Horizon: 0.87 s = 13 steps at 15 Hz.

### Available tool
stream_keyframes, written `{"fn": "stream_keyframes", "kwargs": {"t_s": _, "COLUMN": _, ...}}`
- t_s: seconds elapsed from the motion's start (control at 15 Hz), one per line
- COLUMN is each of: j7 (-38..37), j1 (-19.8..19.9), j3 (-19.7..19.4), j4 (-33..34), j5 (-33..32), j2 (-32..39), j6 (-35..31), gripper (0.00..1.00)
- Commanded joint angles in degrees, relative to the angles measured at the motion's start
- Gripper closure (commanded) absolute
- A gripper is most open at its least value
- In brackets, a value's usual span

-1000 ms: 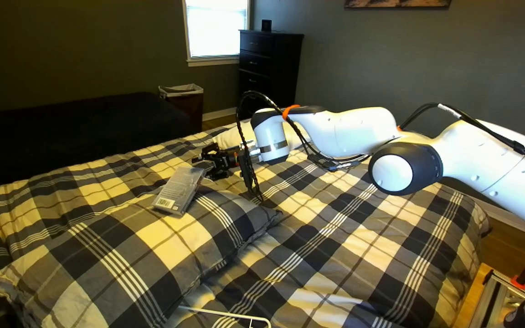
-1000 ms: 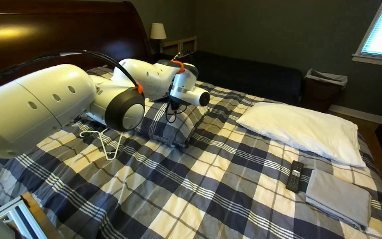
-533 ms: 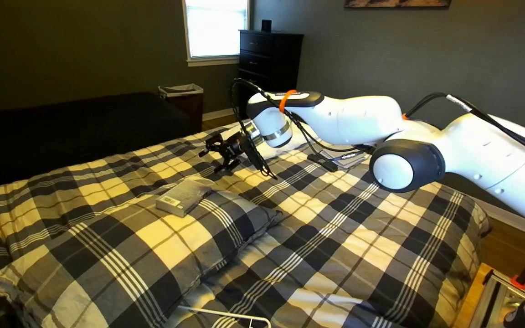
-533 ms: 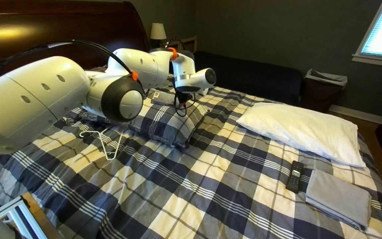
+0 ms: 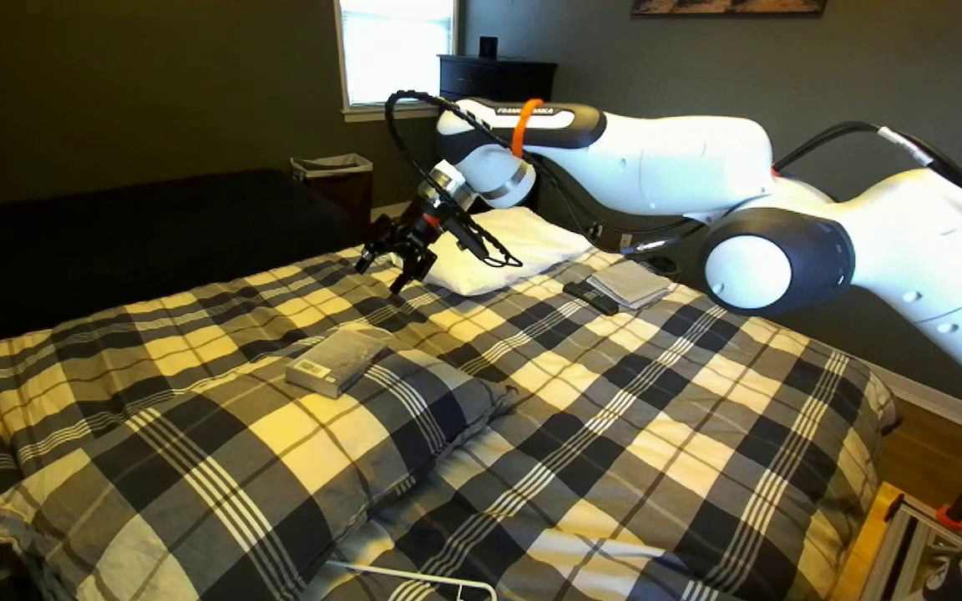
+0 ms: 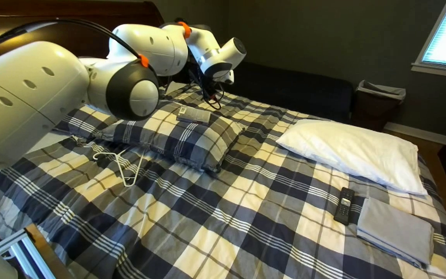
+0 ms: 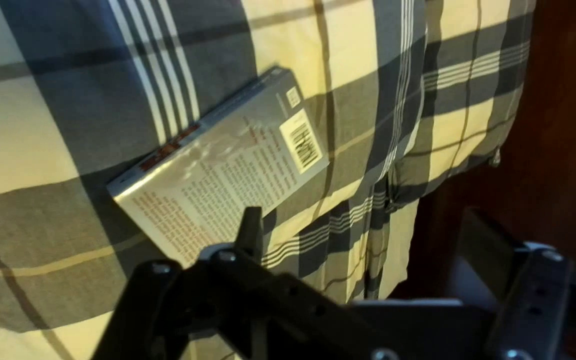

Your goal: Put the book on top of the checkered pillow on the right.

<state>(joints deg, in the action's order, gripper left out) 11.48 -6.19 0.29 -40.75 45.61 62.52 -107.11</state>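
Observation:
The grey-blue book point(image 5: 339, 359) lies back cover up on the checkered pillow point(image 5: 230, 434), near the pillow's far end. In an exterior view the book point(image 6: 194, 115) rests on top of the same pillow point(image 6: 203, 141). My gripper point(image 5: 380, 277) is above and beyond the book, apart from it, with its fingers spread and nothing between them. In the wrist view the book point(image 7: 218, 170) shows its barcode and text, and one finger of the gripper point(image 7: 363, 212) overlaps its lower edge in the picture. In an exterior view the arm hides the fingers.
A white pillow point(image 6: 350, 151), a black remote point(image 6: 344, 205) and a folded grey cloth point(image 6: 395, 230) lie on the checkered bed. A white hanger point(image 6: 122, 166) lies beside the checkered pillow. A dark wooden headboard point(image 6: 91, 35) stands behind.
One second ago the book was tilted, with its far end at my gripper. It has dropped flat onto the pillow, and my gripper has risen and tilted downward, away from it.

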Motion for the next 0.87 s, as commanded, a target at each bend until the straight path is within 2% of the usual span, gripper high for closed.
{"fn": "stream_keyframes", "kwargs": {"t_s": 0.0, "j7": 0.87, "j1": -1.93, "j3": -1.71, "j4": -2.07, "j5": -5.11, "j2": -4.23, "j6": 9.64, "gripper": 0.0}}
{"fn": "stream_keyframes", "kwargs": {"t_s": 0.27, "j7": 2.34, "j1": -4.6, "j3": -3.35, "j4": -2.86, "j5": -11.64, "j2": -8.9, "j6": 18.71, "gripper": 0.0}}
{"fn": "stream_keyframes", "kwargs": {"t_s": 0.47, "j7": 4.43, "j1": -6.53, "j3": -5.52, "j4": -2.35, "j5": -17.76, "j2": -11.04, "j6": 22.66, "gripper": 0.0}}
{"fn": "stream_keyframes", "kwargs": {"t_s": 0.67, "j7": 9.12, "j1": -8.14, "j3": -7.76, "j4": -1.61, "j5": -23.96, "j2": -11.72, "j6": 21.3, "gripper": 0.0}}
{"fn": "stream_keyframes", "kwargs": {"t_s": 0.73, "j7": 5.76, "j1": -6.91, "j3": -5.89, "j4": -0.12, "j5": -20.66, "j2": -10.58, "j6": 21.73, "gripper": 0.0}}
{"fn": "stream_keyframes", "kwargs": {"t_s": 0.8, "j7": 6.1, "j1": -7.06, "j3": -6.1, "j4": -0.07, "j5": -21.04, "j2": -10.79, "j6": 21.73, "gripper": 0.0}}
